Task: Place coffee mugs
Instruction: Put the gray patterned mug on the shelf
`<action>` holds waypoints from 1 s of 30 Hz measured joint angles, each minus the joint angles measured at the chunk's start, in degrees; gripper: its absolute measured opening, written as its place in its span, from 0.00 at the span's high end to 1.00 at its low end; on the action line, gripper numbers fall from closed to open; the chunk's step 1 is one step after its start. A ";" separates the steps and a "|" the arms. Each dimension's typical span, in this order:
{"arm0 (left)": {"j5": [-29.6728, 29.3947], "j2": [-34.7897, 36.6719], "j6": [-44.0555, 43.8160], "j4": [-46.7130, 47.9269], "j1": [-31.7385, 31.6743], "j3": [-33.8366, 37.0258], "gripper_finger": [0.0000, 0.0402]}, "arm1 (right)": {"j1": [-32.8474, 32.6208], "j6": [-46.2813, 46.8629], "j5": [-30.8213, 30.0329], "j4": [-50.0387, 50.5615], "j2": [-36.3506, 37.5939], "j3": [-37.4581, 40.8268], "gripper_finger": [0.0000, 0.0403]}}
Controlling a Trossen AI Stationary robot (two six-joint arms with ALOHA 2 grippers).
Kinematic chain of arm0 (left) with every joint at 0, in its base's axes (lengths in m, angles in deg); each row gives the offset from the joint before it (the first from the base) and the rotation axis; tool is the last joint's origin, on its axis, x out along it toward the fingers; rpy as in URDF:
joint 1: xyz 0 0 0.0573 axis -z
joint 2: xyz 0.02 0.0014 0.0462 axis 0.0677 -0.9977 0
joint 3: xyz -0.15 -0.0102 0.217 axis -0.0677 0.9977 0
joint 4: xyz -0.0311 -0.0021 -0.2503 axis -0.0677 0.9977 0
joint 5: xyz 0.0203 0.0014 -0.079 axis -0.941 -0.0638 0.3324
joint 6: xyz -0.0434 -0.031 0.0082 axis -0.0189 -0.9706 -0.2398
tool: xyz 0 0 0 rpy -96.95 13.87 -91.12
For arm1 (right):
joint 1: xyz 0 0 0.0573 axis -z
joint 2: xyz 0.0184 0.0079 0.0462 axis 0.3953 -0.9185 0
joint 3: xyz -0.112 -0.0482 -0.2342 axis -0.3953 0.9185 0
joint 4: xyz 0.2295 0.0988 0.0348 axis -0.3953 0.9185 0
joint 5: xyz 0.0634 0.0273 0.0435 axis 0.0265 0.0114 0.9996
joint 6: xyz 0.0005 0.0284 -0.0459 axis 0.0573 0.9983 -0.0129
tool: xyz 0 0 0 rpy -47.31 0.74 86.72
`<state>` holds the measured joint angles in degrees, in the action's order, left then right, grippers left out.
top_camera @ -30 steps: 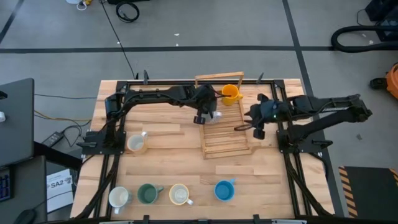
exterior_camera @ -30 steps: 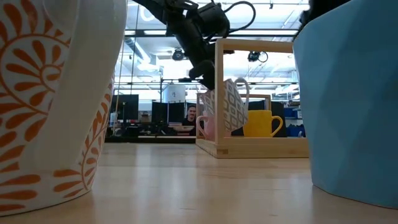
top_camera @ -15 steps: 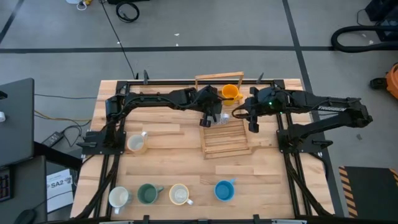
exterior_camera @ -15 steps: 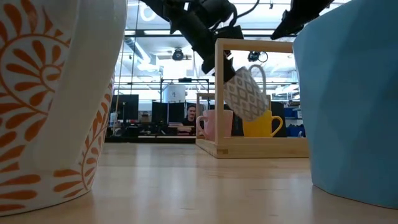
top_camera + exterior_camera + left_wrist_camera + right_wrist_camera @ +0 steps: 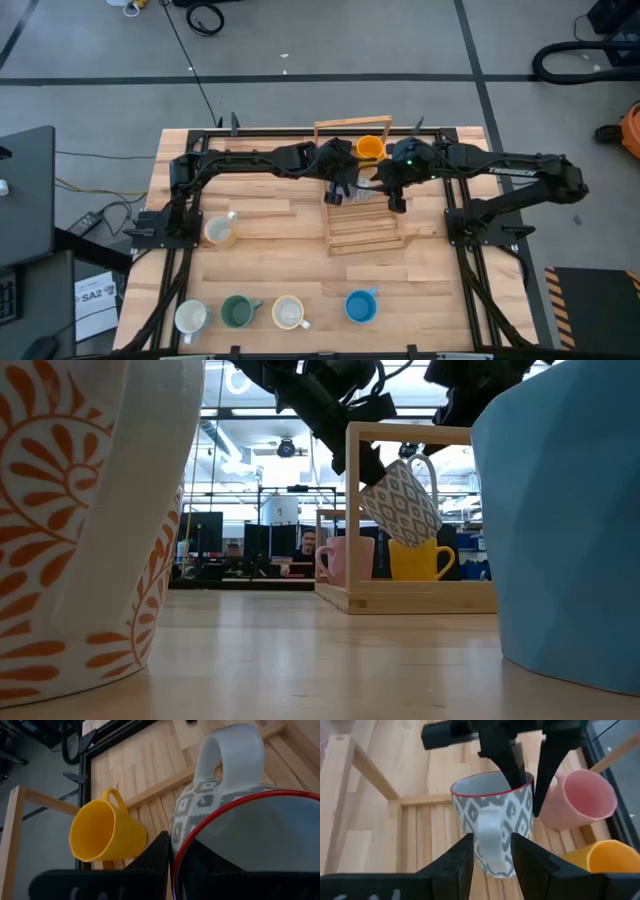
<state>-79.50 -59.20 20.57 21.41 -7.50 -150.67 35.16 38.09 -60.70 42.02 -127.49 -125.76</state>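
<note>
mug (image 5: 400, 502) above rack (image 5: 405, 596), between claws

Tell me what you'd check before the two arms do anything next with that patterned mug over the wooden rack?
1. Left gripper grips the patterned mug by its rim: ok.
2. Right gripper is open, with its fingers on either side of the mug's handle: ok.
3. Mug is off the wooden rack, tilted: ok.
4. Pink mug and yellow mug are clear of the held mug: ok.
5. How firm the left grip is: cannot tell.
</note>
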 joint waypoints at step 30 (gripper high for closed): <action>-0.16 0.07 -4.70 -0.53 0.11 0.04 0.90 | 1.01 -3.01 -0.28 -3.31 -5.70 0.00 0.67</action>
<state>-79.66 -59.13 15.87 20.88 -7.39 -150.62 36.17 35.08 -60.98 38.71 -133.19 -125.76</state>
